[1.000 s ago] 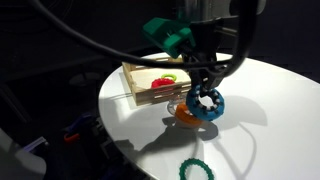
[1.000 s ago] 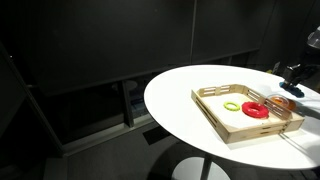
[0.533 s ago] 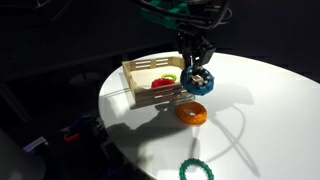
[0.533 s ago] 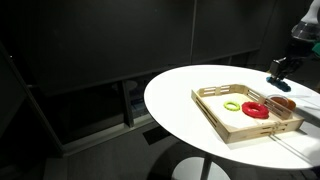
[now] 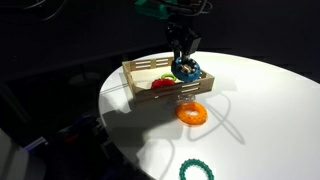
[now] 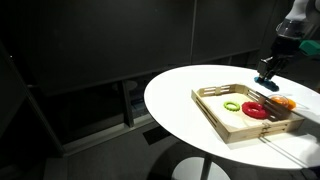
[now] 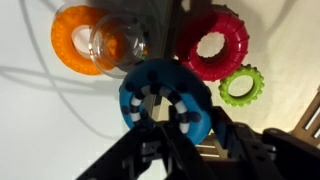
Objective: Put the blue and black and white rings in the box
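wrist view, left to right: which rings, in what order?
orange ring → blue ring with black and white marks → red ring → green ring

Blue ring [image 7: 165, 100]: chunky, round, with small white and black marks spaced around its top face. It is off the table, pinched in the gripper [image 5: 183, 62], with the marked face turned up toward the wrist camera. In an exterior view it hangs [image 5: 187, 71] over one end of the box, close above the rim.

Box [image 5: 150, 97]: shallow, rectangular, light wood, low slatted sides. It sits flat and level on the white table [image 5: 250, 110], near its edge [image 6: 212, 115].
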You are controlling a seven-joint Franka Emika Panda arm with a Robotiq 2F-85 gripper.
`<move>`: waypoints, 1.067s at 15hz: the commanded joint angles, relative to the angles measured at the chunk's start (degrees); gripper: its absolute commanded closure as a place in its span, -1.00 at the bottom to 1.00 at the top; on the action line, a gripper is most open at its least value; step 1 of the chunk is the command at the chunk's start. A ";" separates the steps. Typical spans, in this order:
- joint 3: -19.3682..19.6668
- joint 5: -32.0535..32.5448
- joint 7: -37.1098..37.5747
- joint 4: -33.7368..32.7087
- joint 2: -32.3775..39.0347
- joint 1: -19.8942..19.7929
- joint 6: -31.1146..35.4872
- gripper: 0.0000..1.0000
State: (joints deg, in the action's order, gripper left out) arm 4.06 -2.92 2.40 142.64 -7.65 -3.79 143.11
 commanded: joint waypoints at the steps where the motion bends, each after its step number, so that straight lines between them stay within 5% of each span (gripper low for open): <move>1: -0.01 0.01 0.00 -0.03 -0.02 -0.14 -0.14 0.23; 3: 0.14 0.01 -0.01 -0.03 0.00 -0.30 -0.14 0.23; 4: 0.13 0.01 -0.02 -0.03 0.01 -0.28 -0.14 0.73; 15: -4.44 -1.97 -3.51 -1.25 6.01 5.41 6.58 0.73; 16: -4.79 -2.15 -4.04 -1.27 6.72 5.79 6.81 0.12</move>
State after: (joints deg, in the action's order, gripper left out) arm 0.06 -3.11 1.58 142.58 -2.97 1.24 149.03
